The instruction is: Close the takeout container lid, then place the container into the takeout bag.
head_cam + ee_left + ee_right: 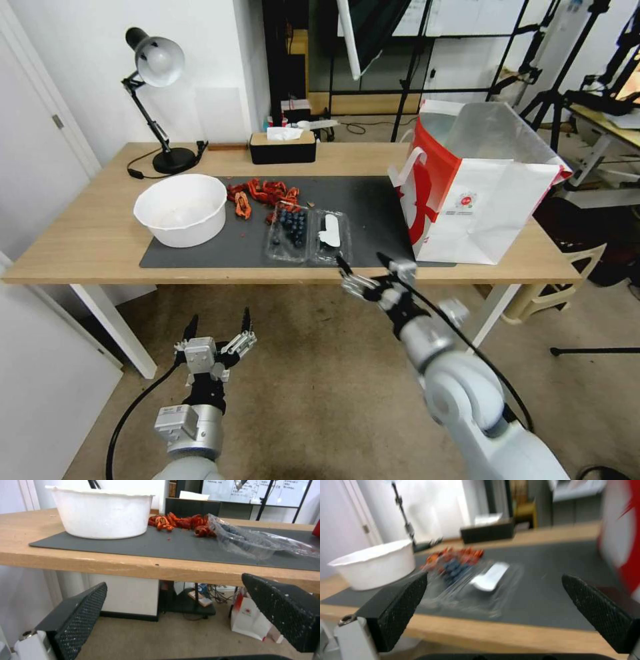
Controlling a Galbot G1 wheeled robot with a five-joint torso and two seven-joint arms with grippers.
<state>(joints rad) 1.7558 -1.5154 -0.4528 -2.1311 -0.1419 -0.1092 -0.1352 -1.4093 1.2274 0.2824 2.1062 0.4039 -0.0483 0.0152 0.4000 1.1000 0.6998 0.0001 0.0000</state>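
The clear takeout container (291,235) (450,580) (240,540) lies open on the dark mat, blueberries in its left half. Its lid (331,233) (490,578), with a white label, lies flat to the right of the berries. The white-and-red takeout bag (477,187) (620,537) stands open at the table's right end. My right gripper (363,261) (493,605) is open, raised just off the table's front edge near the lid's corner. My left gripper (218,327) (173,612) is open, in front of the table, about level with its edge.
A white bowl (181,209) (101,512) (373,563) sits on the mat's left. Red crayfish pieces (263,195) lie behind the container. A desk lamp (157,100) and a black tissue box (282,147) stand at the back. A white chair (567,280) is beside the table's right end.
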